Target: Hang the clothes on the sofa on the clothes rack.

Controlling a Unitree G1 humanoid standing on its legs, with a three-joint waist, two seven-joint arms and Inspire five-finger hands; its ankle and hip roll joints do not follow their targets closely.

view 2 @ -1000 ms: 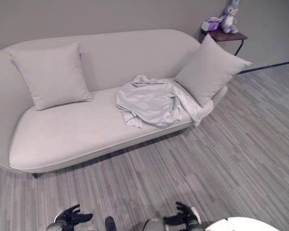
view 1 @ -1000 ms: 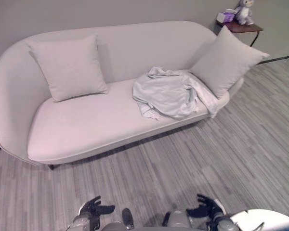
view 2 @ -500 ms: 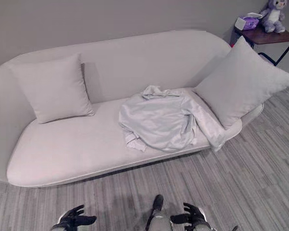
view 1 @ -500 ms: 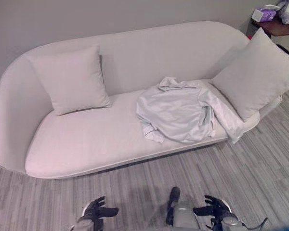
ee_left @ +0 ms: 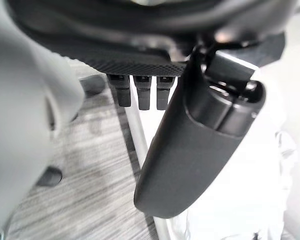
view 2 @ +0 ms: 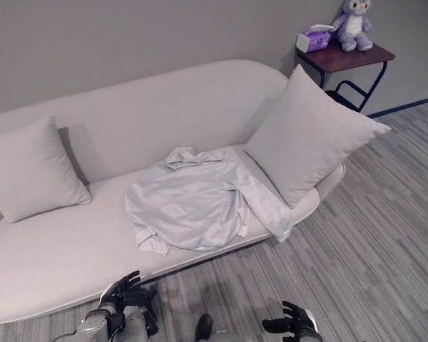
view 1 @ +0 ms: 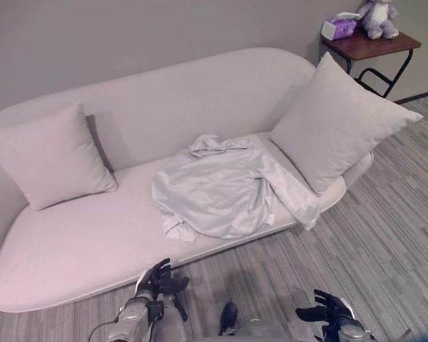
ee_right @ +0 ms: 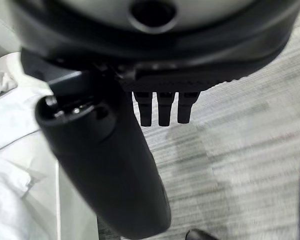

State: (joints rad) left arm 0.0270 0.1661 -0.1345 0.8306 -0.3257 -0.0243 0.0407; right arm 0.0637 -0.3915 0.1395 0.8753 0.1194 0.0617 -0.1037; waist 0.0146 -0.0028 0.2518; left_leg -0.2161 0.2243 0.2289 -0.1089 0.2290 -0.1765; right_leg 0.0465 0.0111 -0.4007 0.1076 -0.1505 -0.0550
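Left wrist view, robot hand (ee_left: 190, 130) open, empty

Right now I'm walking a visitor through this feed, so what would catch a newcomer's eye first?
First the crumpled pale shirt lying mid-seat on the long white sofa, one edge draping over the front. Next, the big cushion propped at the sofa's right end, with a purple plush toy on the side table behind it. Low in front, the left hand and right hand hang open, holding nothing.
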